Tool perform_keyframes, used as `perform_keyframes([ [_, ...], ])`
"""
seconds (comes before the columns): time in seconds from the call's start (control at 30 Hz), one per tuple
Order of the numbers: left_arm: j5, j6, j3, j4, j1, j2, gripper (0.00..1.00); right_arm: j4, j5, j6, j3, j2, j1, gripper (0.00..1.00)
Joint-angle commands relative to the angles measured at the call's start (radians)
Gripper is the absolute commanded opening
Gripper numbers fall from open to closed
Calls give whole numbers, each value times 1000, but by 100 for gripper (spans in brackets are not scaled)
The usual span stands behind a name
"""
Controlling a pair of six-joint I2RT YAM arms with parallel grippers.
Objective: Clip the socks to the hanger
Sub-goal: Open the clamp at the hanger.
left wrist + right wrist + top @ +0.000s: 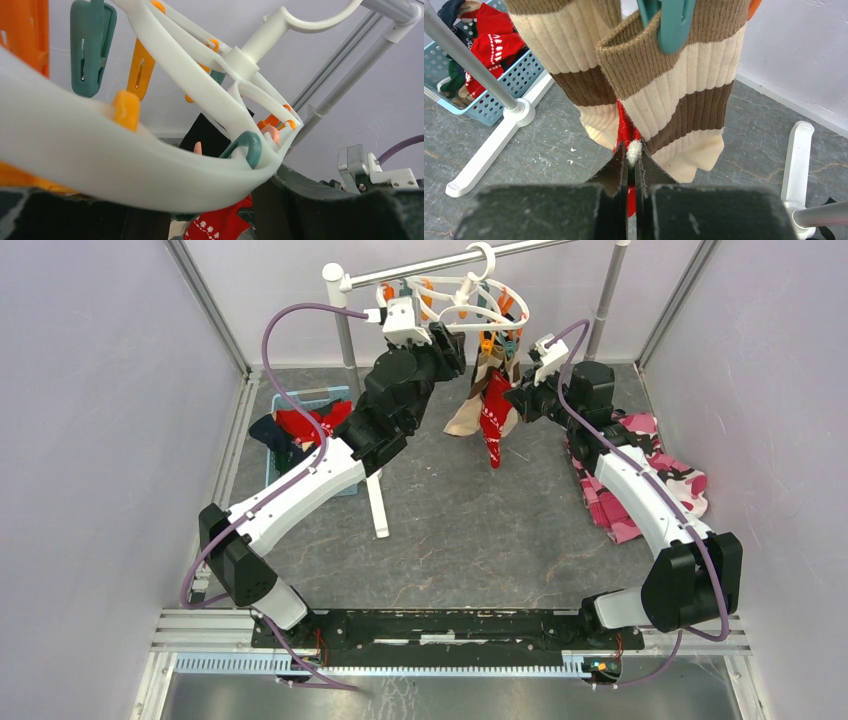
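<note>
The white hanger (470, 295) hangs by its hook from the silver pole, and its ring (150, 170) fills the left wrist view. My left gripper (452, 345) (205, 212) sits just under the ring, its fingers set apart. Bits of a teal clothespin (178, 217) reach to each finger, the rest hidden by the ring. My right gripper (512, 400) (631, 152) is shut on a red sock (493, 425) (625, 127) with white trim, held up below the hanger. Two beige-and-brown striped socks (674, 95) hang clipped in front of it, one by a teal clothespin (671, 25).
A blue basket (300, 440) (454, 95) at the left holds more red and dark socks. A pink camouflage cloth (640, 480) lies at the right by the right arm. The rack's pole (469, 65) and white feet (377, 505) (796, 165) stand on the grey floor.
</note>
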Motion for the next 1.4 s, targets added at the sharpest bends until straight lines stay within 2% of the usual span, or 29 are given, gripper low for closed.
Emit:
perform_keyframes([
  [0.0,-48,68,1,76,-9,-49,59,50,-12,17,3,-30,-3,0],
  [0.47,-105,96,7,82,-23,-44,59,50,-12,17,1,-29,-5,0],
  [1.0,-100,91,16,72,-27,-44,22,49,-12,17,-2,-33,-5,0],
  [1.07,-101,83,17,70,-27,-46,23,48,-13,17,-2,-33,-5,0],
  [1.27,-108,84,16,66,-27,-53,46,48,-15,17,-4,-35,-6,0],
  [1.37,-94,103,10,84,-28,-57,49,48,-15,17,-4,-35,-6,0],
])
